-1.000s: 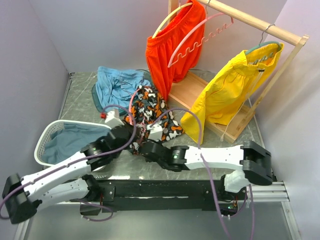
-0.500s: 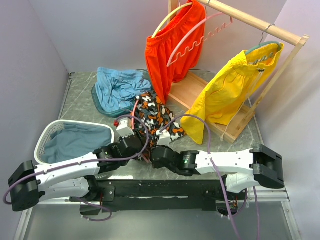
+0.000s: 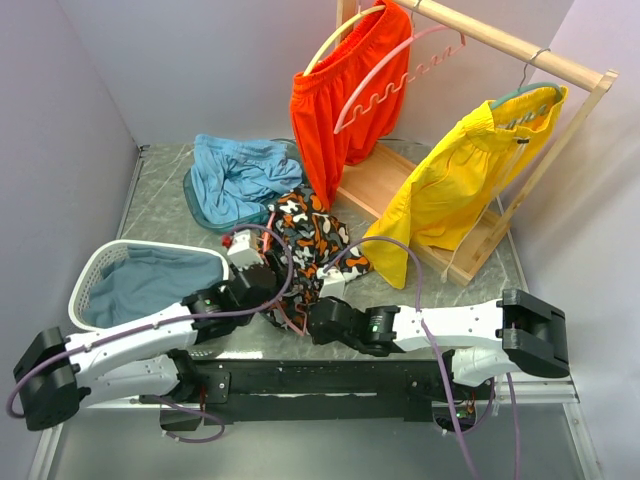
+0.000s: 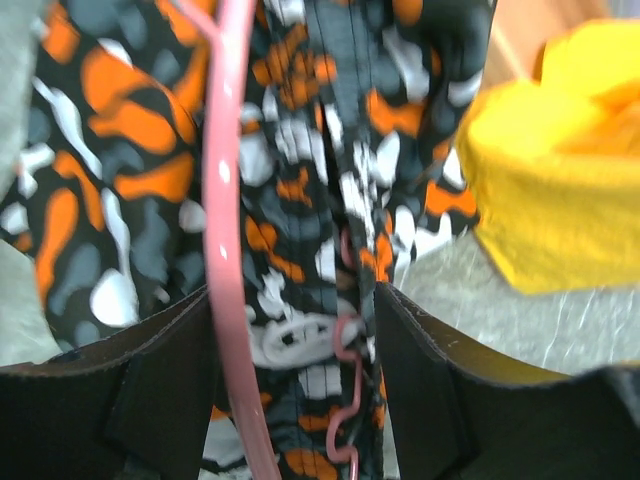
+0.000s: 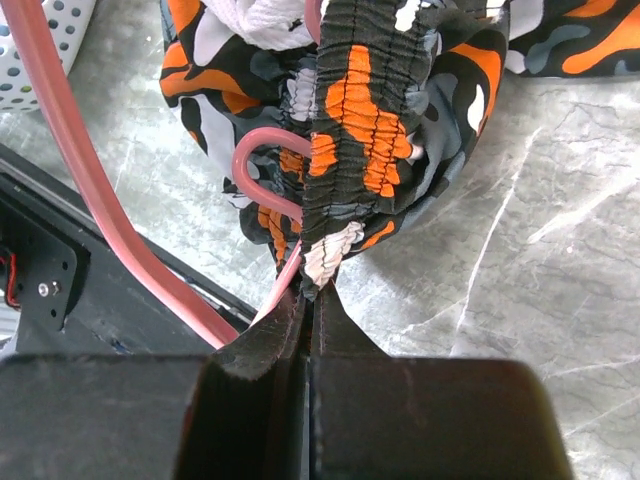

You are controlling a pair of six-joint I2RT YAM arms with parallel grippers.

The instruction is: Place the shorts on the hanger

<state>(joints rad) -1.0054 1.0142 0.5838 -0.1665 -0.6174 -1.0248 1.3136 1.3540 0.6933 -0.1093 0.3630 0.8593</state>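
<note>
Jaws of the right gripper [image 5: 312, 300] pressed together, pinching the gathered waistband of the shorts [image 5: 350, 110] right at their tips. Jaws of the left gripper [image 4: 292, 300] spread, the hanger [image 4: 228, 200] bar and printed fabric running between them.

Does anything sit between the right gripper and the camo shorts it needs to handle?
Nothing visible does. The right gripper is shut directly on the waistband edge of the shorts; the pink hanger runs just beside the fingers.

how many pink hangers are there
2. One pink hanger hangs on the rack beside the orange shorts; the other pink hanger is in the camo shorts. More could be hidden.
</note>
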